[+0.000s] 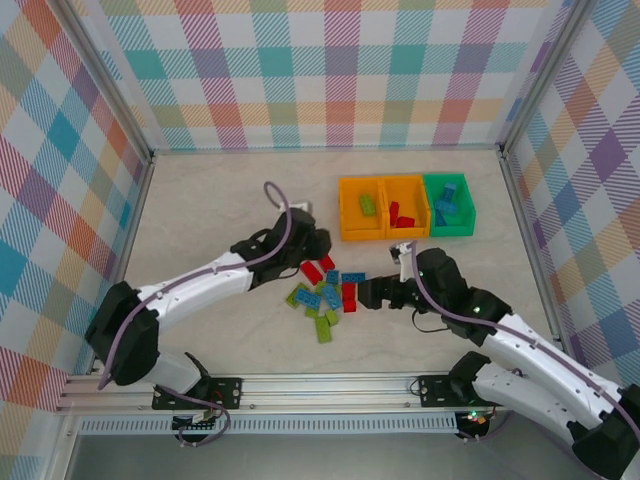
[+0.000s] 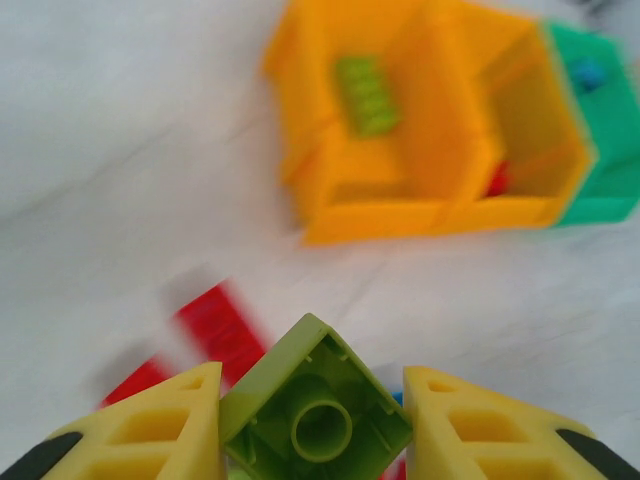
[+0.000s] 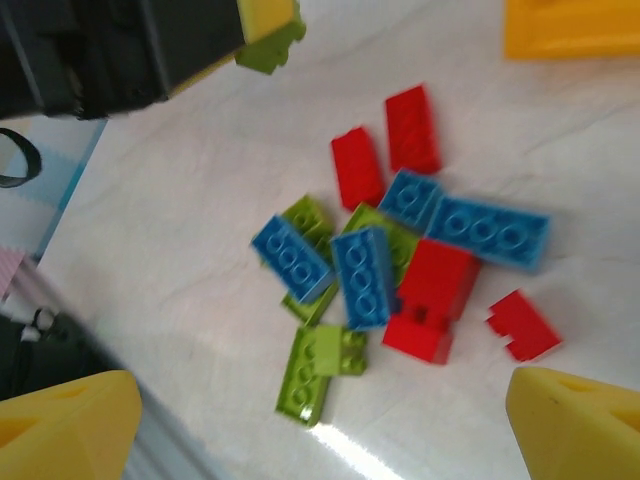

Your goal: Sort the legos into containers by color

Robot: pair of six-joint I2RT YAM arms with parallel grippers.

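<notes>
probably the carrying step for one piece. clamped between the fingers of the left gripper: a lime green brick, seemingly lifted off the tabletop, just beside the far left side of the loose legos lying near the middle of the near edge. seen in the left wrist view from its hollow underside, studs turned away. looks about square, so no clear long axis to tell; one corner pointing toward the containers at the far right part of the tabletop.

next, by judgement: to carry it over the left orange bin, already with one green piece inside, and to open only when well within the rim, not above the wall next to the middle orange bin with red pieces. blue pieces in the green bin at the right end.

for the right gripper: fingers wide apart, nothing held, hovering at the right side of the pile. better to keep it out of the left arm's path.
</notes>
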